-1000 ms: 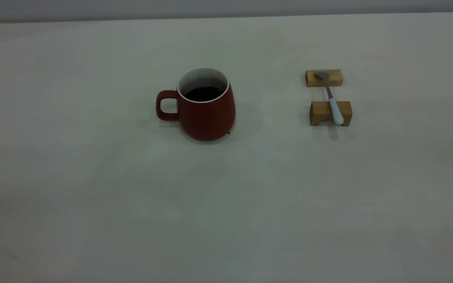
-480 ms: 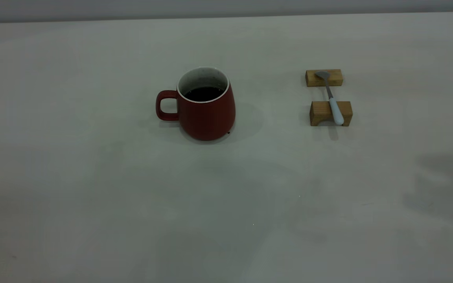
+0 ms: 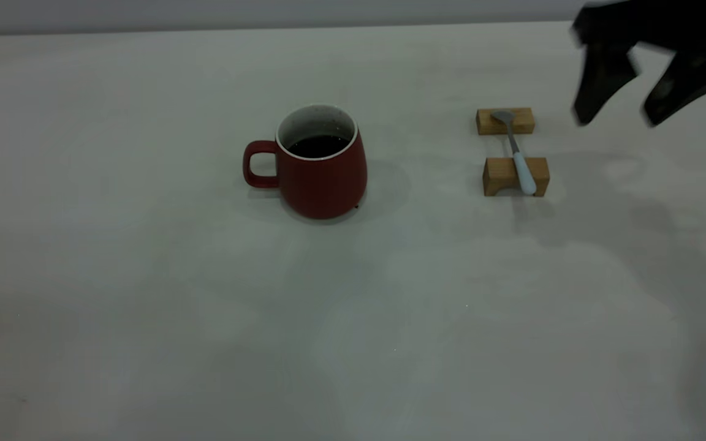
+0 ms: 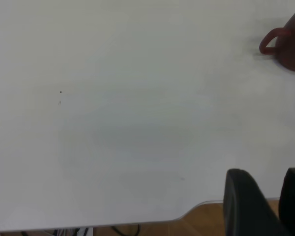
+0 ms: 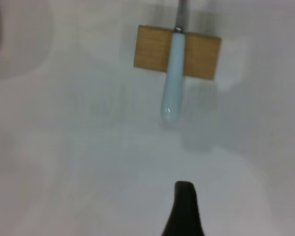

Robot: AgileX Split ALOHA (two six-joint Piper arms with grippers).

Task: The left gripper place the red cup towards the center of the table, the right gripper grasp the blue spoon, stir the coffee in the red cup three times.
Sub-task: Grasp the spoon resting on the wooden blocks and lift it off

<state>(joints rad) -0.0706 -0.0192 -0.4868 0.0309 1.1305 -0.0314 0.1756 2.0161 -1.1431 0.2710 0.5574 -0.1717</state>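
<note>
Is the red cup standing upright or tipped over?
Upright. The red cup sits flat on the table, its white rim level and facing up, with dark coffee inside.

We see a matt off-white bench (image 3: pixel 144 306), a glazed red cup (image 3: pixel 322 177), two bare wooden blocks (image 3: pixel 515 176), and a blue spoon (image 3: pixel 515 152) with dull grey metal bowl.

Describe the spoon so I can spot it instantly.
On the off-white table, look right of the red cup to two small wooden blocks. The blue spoon bridges them: grey metal bowl on the far block, pale blue handle overhanging the near one.
</note>
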